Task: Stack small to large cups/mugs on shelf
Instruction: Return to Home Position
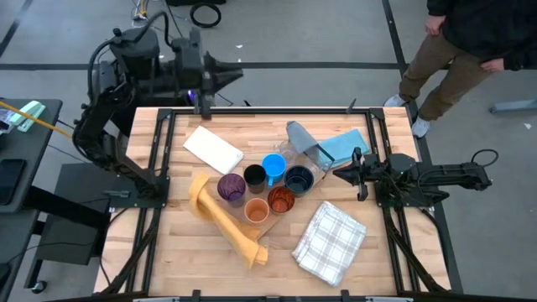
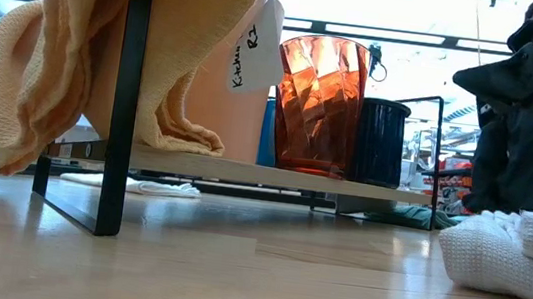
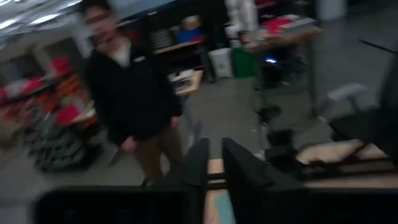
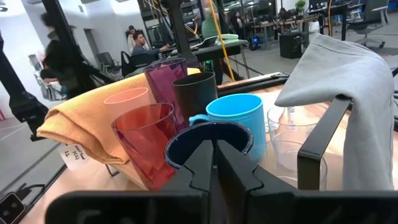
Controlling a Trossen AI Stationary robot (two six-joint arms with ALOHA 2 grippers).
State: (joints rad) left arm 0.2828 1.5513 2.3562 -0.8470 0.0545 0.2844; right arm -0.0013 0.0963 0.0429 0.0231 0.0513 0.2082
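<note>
My right claw (image 4: 213,148) is pinched shut on nothing, its tips just short of the glossy dark navy mug (image 4: 208,138). Just behind that mug stands the bright blue handled mug (image 4: 235,115), and beyond it the matte black cup (image 4: 194,93) and the translucent purple cup (image 4: 165,84). Beside the navy mug is the faceted red-tinted plastic cup (image 4: 144,140), with the pale orange cup (image 4: 127,98) behind it. Clear plastic cups (image 4: 291,146) stand on the mug's other side. All are upright on the low wooden shelf (image 2: 244,171), side by side, none nested that I can see. I judge the placing done, with only parking the arms left. My left claw (image 3: 214,163) is moving well apart from the navy mug, past the table's (image 1: 185,260) far edge; its state I cannot tell.
</note>
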